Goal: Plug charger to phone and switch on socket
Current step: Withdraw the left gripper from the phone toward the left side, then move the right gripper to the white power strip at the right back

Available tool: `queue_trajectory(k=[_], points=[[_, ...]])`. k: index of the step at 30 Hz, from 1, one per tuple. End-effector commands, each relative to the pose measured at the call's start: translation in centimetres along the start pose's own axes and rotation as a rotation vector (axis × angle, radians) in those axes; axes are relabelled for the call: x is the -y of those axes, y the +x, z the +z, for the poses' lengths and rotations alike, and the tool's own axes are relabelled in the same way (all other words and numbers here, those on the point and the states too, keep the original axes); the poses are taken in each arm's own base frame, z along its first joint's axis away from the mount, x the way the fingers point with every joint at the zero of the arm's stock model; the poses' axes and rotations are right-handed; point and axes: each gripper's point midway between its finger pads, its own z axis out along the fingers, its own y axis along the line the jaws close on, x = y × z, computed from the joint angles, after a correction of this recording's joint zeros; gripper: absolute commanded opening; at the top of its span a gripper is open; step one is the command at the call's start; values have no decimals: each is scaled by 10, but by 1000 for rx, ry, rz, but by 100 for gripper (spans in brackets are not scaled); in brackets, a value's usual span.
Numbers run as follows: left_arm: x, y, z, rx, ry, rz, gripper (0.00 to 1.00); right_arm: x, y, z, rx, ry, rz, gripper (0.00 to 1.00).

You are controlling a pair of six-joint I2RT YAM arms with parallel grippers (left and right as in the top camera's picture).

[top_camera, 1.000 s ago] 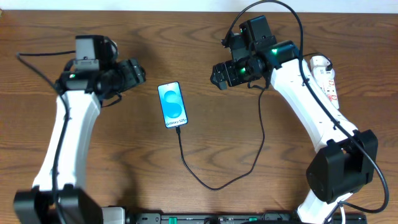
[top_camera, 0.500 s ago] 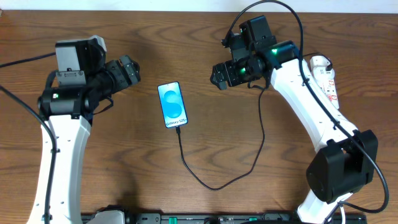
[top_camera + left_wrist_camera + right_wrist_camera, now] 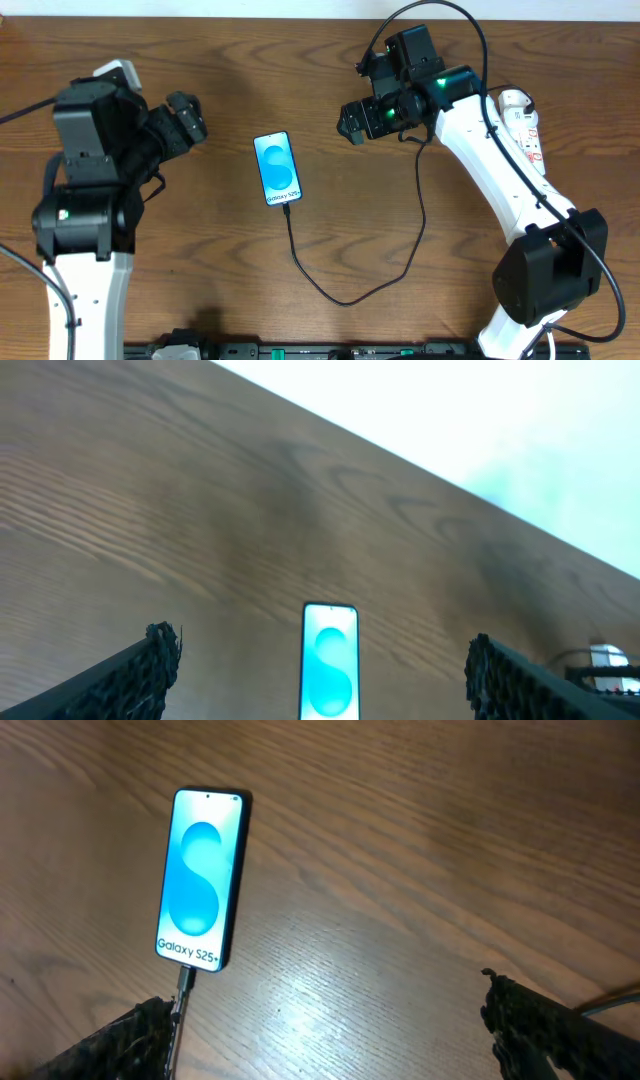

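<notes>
Our left hand (image 3: 188,116) and right hand (image 3: 350,122) both hang open and empty. The phone (image 3: 277,168) lies mid-way across the bench (image 3: 200,250), with the charger (image 3: 290,230) apparently seated at its 6 o'clock end. The socket (image 3: 530,135) sits at 3 o'clock, beside the right arm. We judge the switch comes next, so we should press straight down and avoid dragging the strip.

1 phone (image 3: 277,168), 1 charger (image 3: 420,215), 1 socket (image 3: 527,125), 1 table (image 3: 300,60). Arms: 2, w/ 1 gripper ea.: L gripper (image 3: 198,115), R gripper (image 3: 346,122).
</notes>
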Motion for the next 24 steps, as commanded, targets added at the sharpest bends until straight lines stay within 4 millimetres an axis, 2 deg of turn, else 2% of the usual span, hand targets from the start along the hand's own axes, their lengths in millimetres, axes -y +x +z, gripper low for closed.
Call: queue_trajectory(k=[1, 13, 24], points=[[-8, -3, -2, 21, -43, 0, 93, -1, -3, -2, 9, 0, -21, 97], [-10, -1, 3, 8, -48, -1, 93, -1, -8, -2, 31, 2, -27, 99], [-10, -1, 3, 8, -48, -1, 93, 4, -3, -2, 10, 30, -38, 99]])
